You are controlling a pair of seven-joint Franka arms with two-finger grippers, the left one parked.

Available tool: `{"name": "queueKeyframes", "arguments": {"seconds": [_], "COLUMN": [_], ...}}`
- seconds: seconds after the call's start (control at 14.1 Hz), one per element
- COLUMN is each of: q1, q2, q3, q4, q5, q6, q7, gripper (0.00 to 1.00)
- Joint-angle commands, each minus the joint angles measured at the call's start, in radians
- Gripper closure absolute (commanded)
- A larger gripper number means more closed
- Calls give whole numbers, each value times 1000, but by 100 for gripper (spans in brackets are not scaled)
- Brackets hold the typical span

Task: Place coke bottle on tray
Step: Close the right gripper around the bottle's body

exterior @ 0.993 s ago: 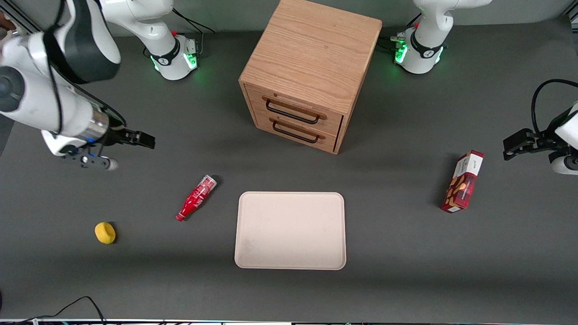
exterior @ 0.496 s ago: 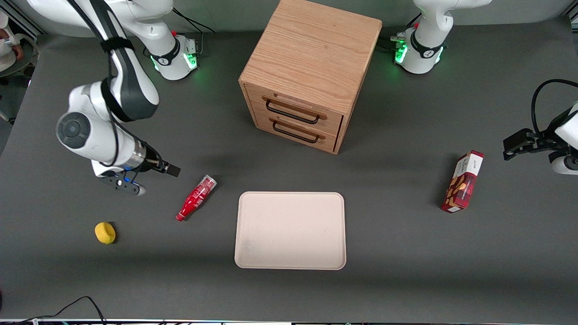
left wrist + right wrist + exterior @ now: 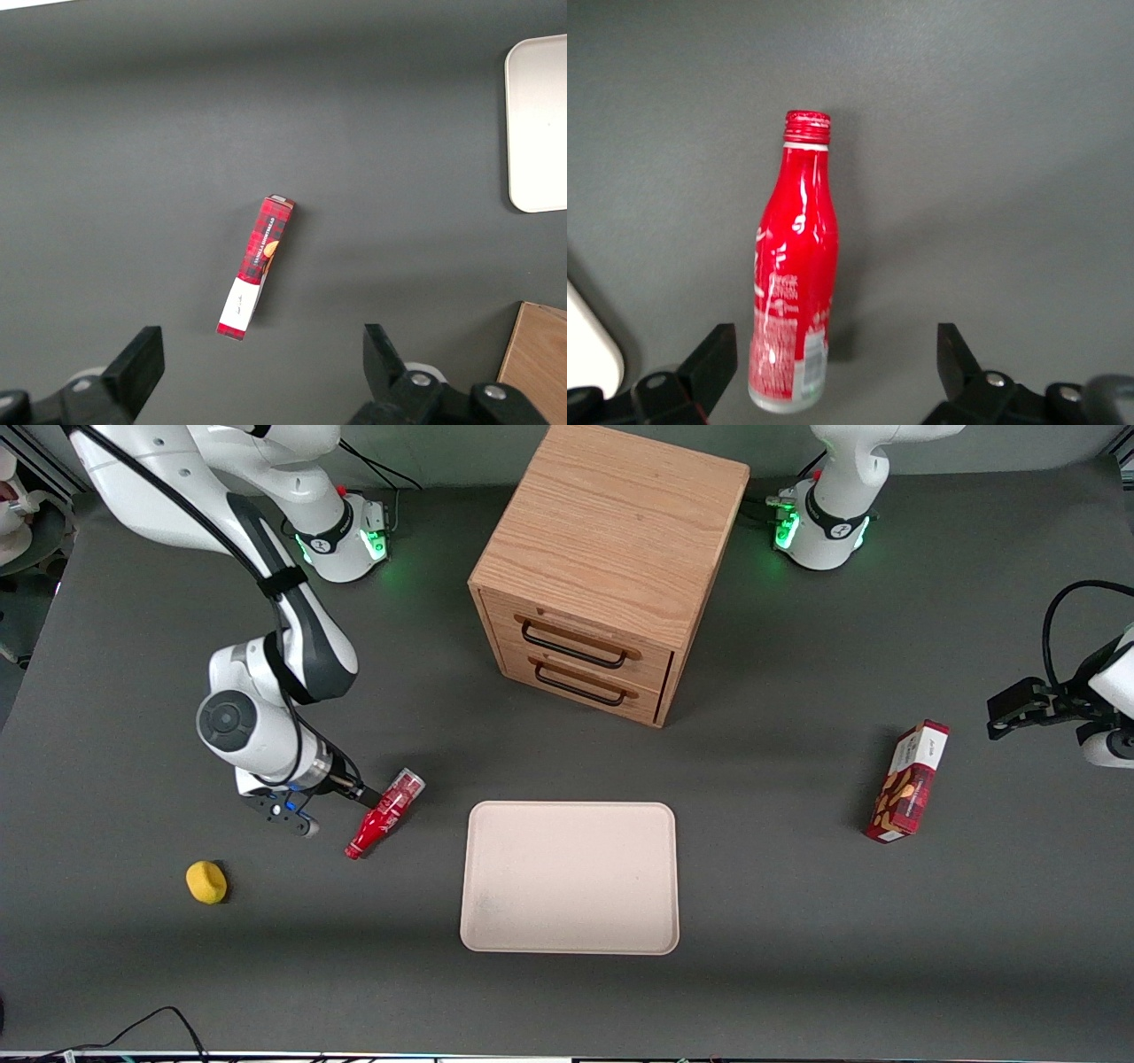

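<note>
Front view looks steeply down from high up, taking in the whole table (image 3: 797, 974). Right wrist view looks down from close range past the open gripper (image 3: 833, 372) onto the bottle (image 3: 793, 274), tray (image 3: 589, 341) edge shared with front. Left wrist view sits higher, sharing snack box (image 3: 255, 267) and tray corner.

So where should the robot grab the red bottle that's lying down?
Around the wide middle of the coke bottle, coming straight down from above. It lies flat on the table, so its round sides are free, and the neck looks too thin to hold well. The open end effector hangs just above it, near its base.
</note>
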Motion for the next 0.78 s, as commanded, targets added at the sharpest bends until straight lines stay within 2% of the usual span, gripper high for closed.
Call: {"name": "queueKeyframes", "arguments": {"seconds": [0.0,0.28,0.71], "q1": [5,7,10], "q2": [52,147,192], "q3": [3,36,42], "q4": [30,108,121], "q5": [-32,-127,-149], "q6": [48,54,61], "q7": [83,228,239], "gripper": [0,0,0]}}
